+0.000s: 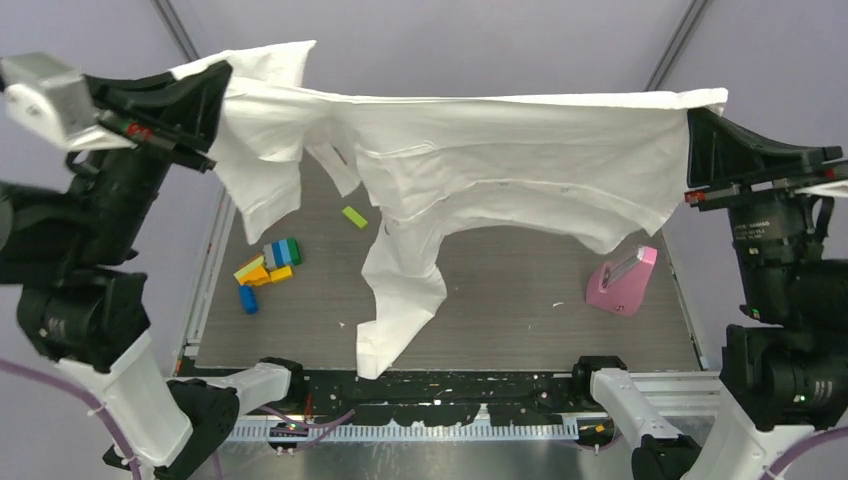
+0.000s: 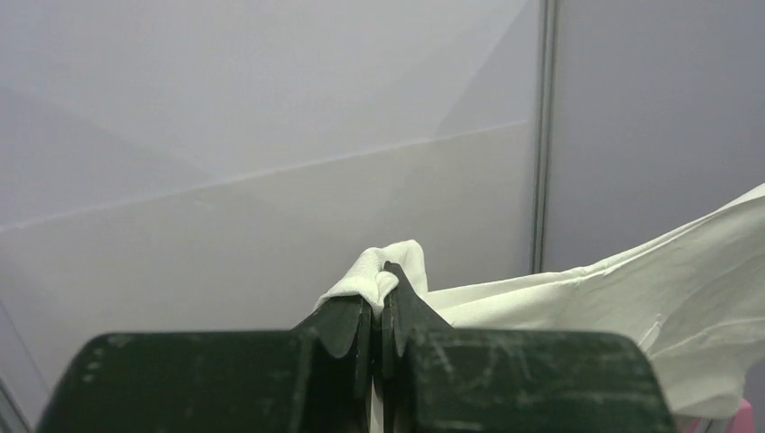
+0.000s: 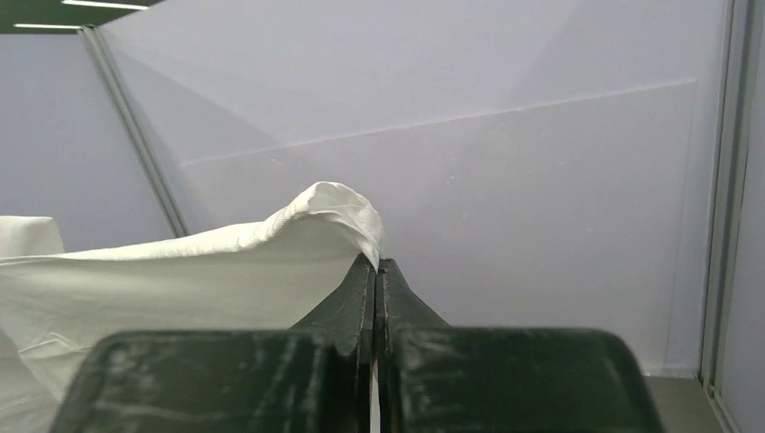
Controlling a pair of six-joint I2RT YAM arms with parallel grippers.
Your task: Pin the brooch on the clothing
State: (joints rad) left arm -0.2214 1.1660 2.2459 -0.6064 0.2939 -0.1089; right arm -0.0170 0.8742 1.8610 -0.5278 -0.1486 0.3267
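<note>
The white shirt hangs stretched in the air above the table, its top edge held between both grippers. One part droops down to the table's front edge. My left gripper is shut on the shirt's left corner; in the left wrist view the fabric bunches between the closed fingertips. My right gripper is shut on the shirt's right corner; in the right wrist view the cloth folds over the closed tips. No brooch is recognisable in any view.
A pink wedge-shaped object lies on the grey table at the right. A cluster of coloured toy bricks lies at the left, with a single green brick under the shirt's edge. Grey walls surround the table.
</note>
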